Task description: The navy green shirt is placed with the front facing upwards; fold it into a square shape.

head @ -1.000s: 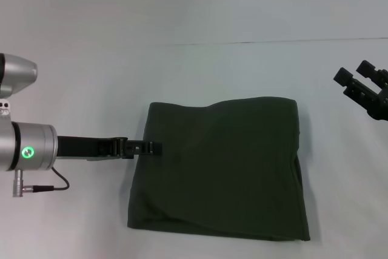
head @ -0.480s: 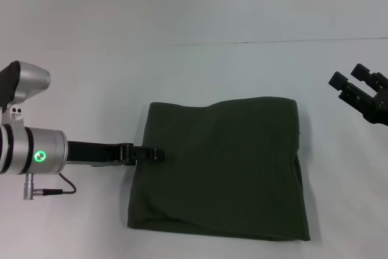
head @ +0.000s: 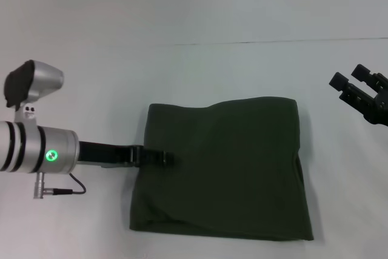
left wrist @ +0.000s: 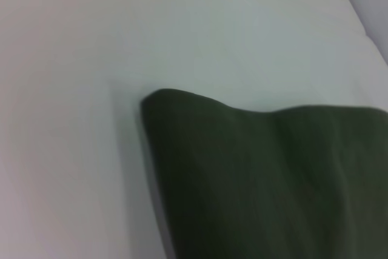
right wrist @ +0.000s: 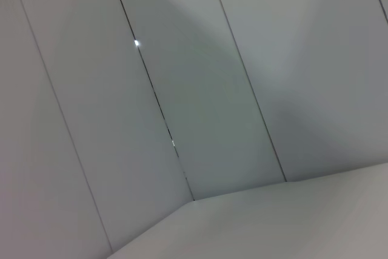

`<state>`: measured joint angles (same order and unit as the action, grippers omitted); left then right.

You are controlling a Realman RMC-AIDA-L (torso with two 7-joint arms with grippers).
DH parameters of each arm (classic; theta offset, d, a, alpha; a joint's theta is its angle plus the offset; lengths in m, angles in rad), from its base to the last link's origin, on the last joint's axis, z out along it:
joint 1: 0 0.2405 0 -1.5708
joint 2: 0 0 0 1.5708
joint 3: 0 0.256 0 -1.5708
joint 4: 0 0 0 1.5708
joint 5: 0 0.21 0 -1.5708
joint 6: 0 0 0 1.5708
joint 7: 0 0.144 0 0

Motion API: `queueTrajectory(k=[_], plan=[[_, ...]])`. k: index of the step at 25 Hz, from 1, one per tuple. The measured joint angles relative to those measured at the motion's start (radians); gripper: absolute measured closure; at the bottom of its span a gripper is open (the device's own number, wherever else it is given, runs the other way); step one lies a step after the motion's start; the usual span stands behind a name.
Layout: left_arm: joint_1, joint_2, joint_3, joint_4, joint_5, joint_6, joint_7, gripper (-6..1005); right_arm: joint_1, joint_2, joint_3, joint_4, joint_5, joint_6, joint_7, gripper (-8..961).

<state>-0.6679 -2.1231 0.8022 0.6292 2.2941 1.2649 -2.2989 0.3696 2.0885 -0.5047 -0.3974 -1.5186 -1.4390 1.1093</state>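
The navy green shirt [head: 221, 168] lies folded into a rough square on the white table, plain green side up; no lettering shows. My left gripper [head: 165, 158] reaches in low from the left, and its slim black tip rests over the shirt's left edge, about halfway down, wide open. The left wrist view shows one rounded corner of the shirt [left wrist: 260, 174] on the table. My right gripper [head: 350, 75] hangs in the air at the far right, away from the shirt, with its fingers apart and nothing between them.
The white table [head: 194, 71] runs on all sides of the shirt, with a seam line across the back. A thin black cable [head: 70, 183] hangs under my left wrist. The right wrist view shows only pale wall panels [right wrist: 194, 89].
My left gripper has slid to the right and toward the front, from the shirt's left edge further onto the cloth. The shirt shifted slightly right. The right gripper barely moved.
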Motion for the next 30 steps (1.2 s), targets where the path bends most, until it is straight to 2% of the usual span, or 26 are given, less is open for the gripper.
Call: queueTrajectory(k=[2,15,21,26,30], plan=[[-0.006,0.0,0.021,-0.006,0.0,0.001,0.0,66,0.0,-0.001,0.0,0.0,0.0,0.0,0.001,158],[-0.012,-0.003,0.044,-0.003,-0.009,0.004,-0.012,484,0.0,0.0,0.0,0.0,0.0,0.004,0.001,159],[-0.013,-0.01,0.045,0.011,-0.009,-0.002,-0.005,727,0.006,0.001,0.0,0.0,0.0,0.006,0.001,158],[0.008,-0.016,0.024,0.037,-0.018,-0.008,-0.004,865,0.014,0.001,0.0,0.0,0.0,0.007,0.001,158],[0.048,-0.015,-0.016,0.071,-0.025,-0.004,-0.004,885,0.022,0.0,0.0,0.0,0.0,0.013,0.001,158]])
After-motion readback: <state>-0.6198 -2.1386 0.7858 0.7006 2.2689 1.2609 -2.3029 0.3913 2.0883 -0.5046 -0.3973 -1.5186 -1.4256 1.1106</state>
